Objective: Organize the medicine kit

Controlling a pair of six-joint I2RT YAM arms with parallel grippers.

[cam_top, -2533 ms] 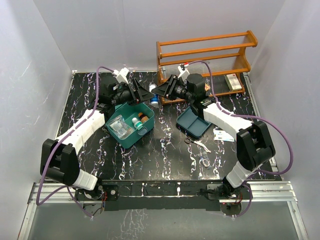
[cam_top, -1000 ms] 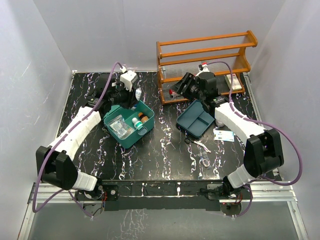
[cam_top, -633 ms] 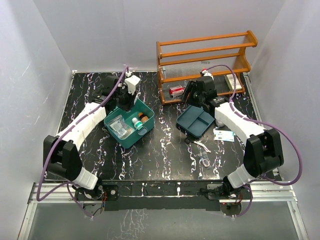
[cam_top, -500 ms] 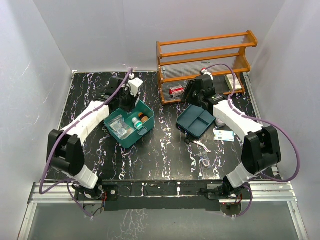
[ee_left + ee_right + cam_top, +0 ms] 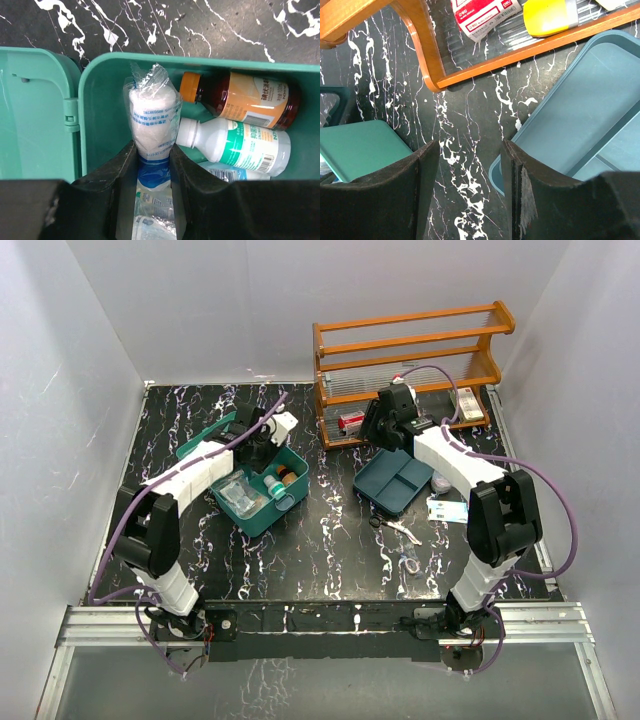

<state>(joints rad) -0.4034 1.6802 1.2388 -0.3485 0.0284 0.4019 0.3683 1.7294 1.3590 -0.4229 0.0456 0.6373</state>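
The medicine kit (image 5: 262,520) stands open at the left of the black marbled table (image 5: 330,540), its lid (image 5: 35,110) laid back beside it; the left gripper (image 5: 151,150) hangs over the box, jaws clamped on a plastic-wrapped white roll (image 5: 152,112) whose blue print is too small to read; right of the roll lie a brown bottle (image 5: 240,100) with orange cap and label and, touching it, a white bottle (image 5: 235,147) with a green label and barcode, the lettering on both blurred; farther right the right gripper (image 5: 470,185) hovers over bare table between kit and blue tray (image 5: 580,125), jaws apart, holding nothing; on the orange rack (image 5: 425,60) lies a red-and-white box (image 5: 482,17), its writing illegible, beside a yellow item (image 5: 547,15).
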